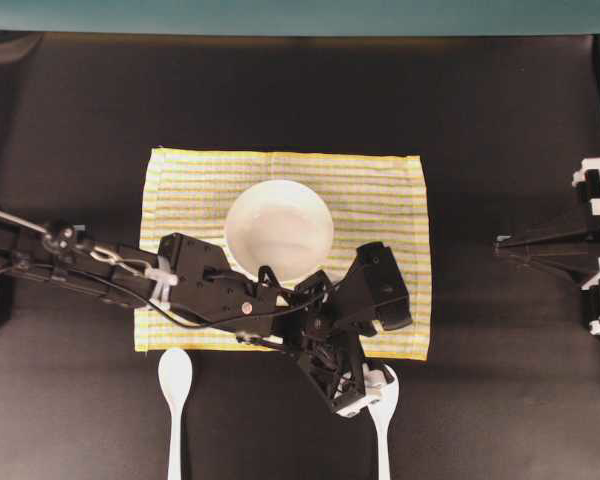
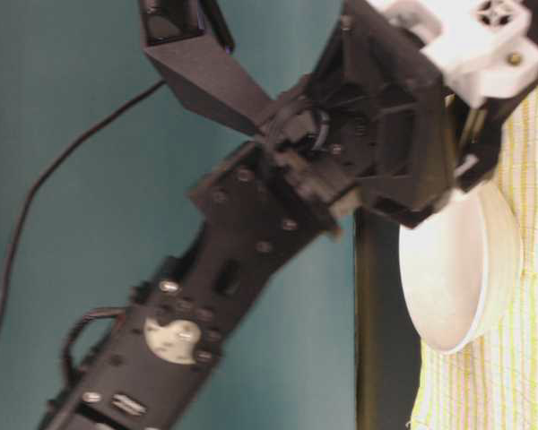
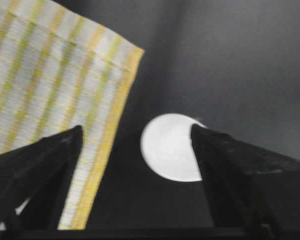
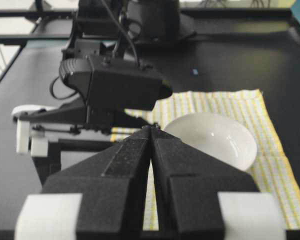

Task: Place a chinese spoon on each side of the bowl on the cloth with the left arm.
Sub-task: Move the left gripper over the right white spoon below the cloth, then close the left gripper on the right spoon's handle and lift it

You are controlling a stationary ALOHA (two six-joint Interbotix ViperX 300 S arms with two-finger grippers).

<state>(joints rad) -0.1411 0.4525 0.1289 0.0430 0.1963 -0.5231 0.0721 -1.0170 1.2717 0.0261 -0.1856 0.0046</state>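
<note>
Even, soft light falls from above, leaving the black table dull. The bowl shows a faint sheen. The left arm is smeared by blur in the table-level view, and the left wrist view is soft throughout, the cloth hazy.

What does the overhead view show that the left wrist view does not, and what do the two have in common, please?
Overhead alone: the bowl sitting on the cloth, a second spoon lying on the bare table beyond the cloth's near left corner, and the right tool parked at the right.

Left wrist alone: a close look between the left tool's open fingers, with the spoon bowl on the dark table between them, untouched.

Both: that spoon off the cloth's yellow hem, the striped cloth, and the left tool above the spoon.
</note>
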